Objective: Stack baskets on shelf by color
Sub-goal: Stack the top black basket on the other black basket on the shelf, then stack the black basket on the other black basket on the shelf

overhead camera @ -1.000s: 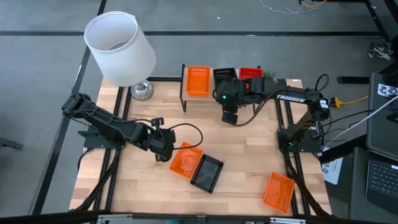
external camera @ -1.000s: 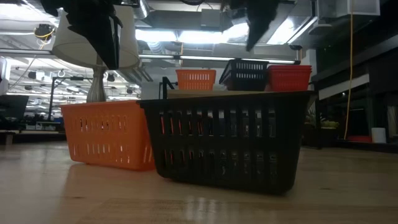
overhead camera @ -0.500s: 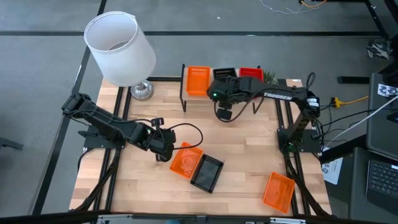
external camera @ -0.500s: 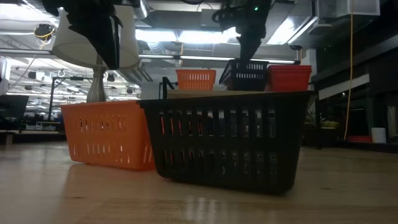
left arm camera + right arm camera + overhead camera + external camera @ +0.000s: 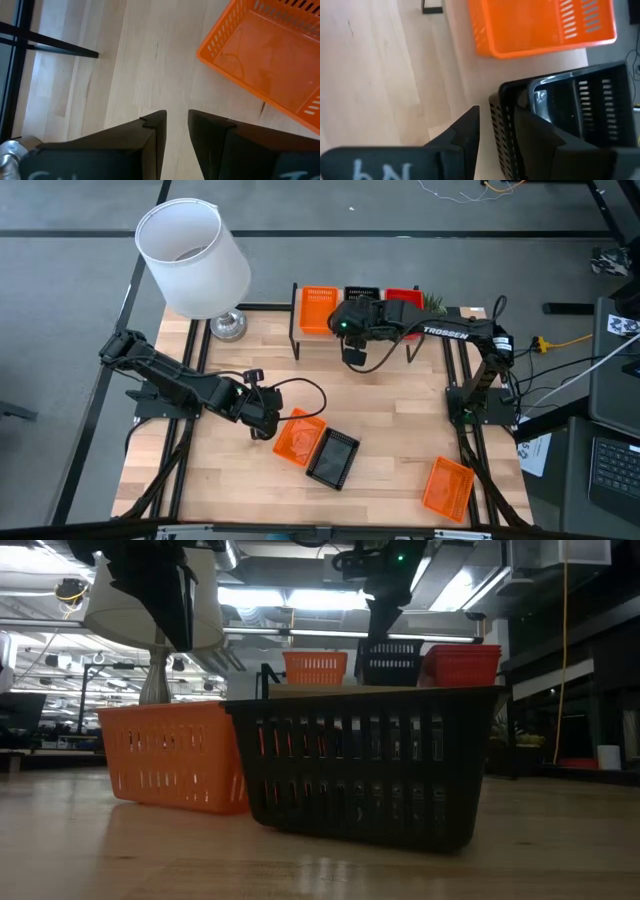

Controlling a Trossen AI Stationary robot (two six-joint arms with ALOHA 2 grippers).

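Wood table: 2 orange baskets, black basket, lamp, shelf.

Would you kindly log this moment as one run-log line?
right gripper: part open, at black basket wall on shelf | left gripper: empty, beside orange basket | table: black, orange baskets unshelved

Bright overhead light; low-view ceiling glare; blurred wrist-view foregrounds
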